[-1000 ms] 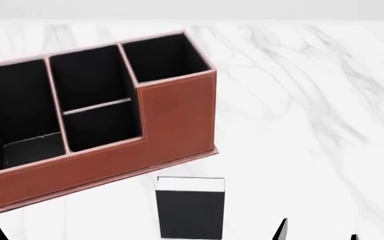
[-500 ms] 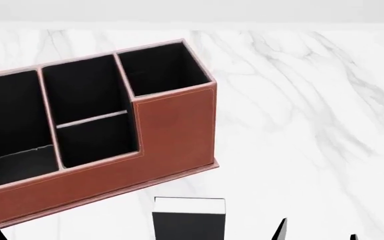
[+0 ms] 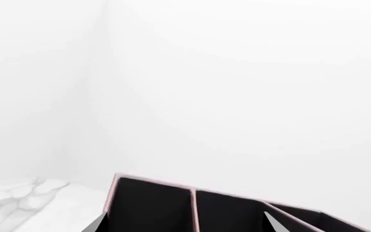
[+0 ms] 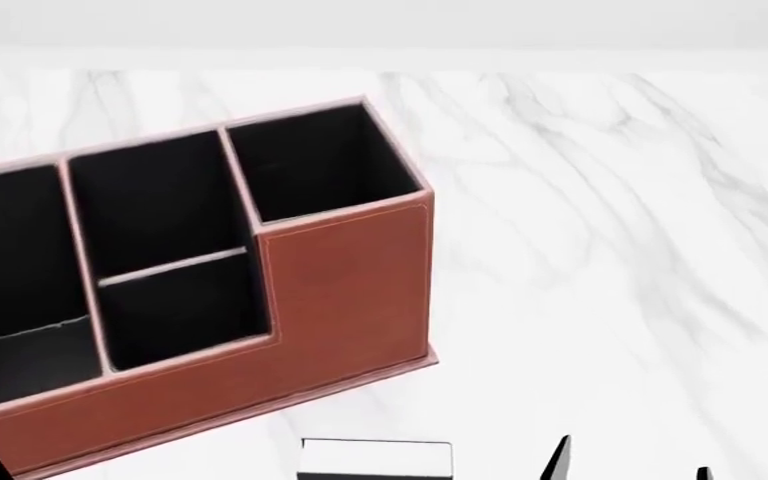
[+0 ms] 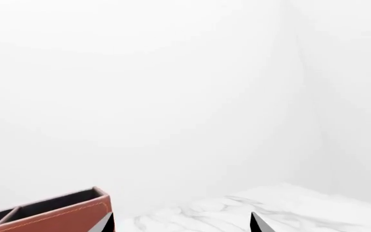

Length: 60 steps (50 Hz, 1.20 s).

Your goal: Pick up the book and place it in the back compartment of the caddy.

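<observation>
- I use the caddy (image 4: pixel 211 300) as the landmark. It stands on the white marble bench (image 4: pixel 598 250), turned at an angle, with its stepped-down front facing me.
- The book (image 4: pixel 376 459) lies on the bench just in front of the caddy's right front corner. Only its white page edge shows in the head view; the rest is cut off, so I cannot confirm its orientation.
- Risk: the book sits close to the caddy's base. In my judgement, a careless approach could nudge the caddy or push the book against it.
- Risk: the target cell lies behind a low divider. A tilted book could catch on the pale rim or drop into the front cell.
- Right pincer (image 5: pixel 181 223): only two dark tips show, standing well apart, with nothing between them and touching nothing.
- Left pincer (image 3: pixel 184 223): its tips are likewise spread apart, holding nothing, and are still short of the caddy, in front of it.
</observation>
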Motion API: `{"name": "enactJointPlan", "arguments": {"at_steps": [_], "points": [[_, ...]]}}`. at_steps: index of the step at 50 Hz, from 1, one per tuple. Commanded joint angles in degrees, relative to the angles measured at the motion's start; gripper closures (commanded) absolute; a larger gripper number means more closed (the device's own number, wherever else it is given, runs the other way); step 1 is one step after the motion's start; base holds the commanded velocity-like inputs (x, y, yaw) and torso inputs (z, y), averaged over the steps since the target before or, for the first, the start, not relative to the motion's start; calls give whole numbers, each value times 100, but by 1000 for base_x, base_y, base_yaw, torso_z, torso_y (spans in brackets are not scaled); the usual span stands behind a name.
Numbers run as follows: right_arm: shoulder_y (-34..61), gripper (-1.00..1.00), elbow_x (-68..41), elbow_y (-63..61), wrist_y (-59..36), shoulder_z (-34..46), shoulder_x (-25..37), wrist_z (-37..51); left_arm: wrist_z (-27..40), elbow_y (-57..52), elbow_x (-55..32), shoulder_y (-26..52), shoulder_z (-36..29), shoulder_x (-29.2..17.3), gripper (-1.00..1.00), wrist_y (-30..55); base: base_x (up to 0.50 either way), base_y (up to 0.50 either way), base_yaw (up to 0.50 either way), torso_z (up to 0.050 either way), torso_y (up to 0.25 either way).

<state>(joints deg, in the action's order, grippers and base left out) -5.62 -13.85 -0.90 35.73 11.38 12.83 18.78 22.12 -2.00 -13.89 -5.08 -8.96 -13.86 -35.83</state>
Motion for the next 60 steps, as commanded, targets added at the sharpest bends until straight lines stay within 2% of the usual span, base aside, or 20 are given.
{"name": "enactJointPlan", "arguments": {"at_steps": [1,26,60], "points": [[11,-100,0,8,2,25,18,24,13,17,-13,8,-15,-16,-100,-29,129,0,0,0,0],[34,-100,-56,21,-53,62,55,95,72,-25,-4,-18,-55,-54,-100,-21,127,0,0,0,0],[98,-100,266,112,-62,102,42,280,145,-34,-1,-2,-102,-92,-100,-11,1,2,0,0,0]]}}
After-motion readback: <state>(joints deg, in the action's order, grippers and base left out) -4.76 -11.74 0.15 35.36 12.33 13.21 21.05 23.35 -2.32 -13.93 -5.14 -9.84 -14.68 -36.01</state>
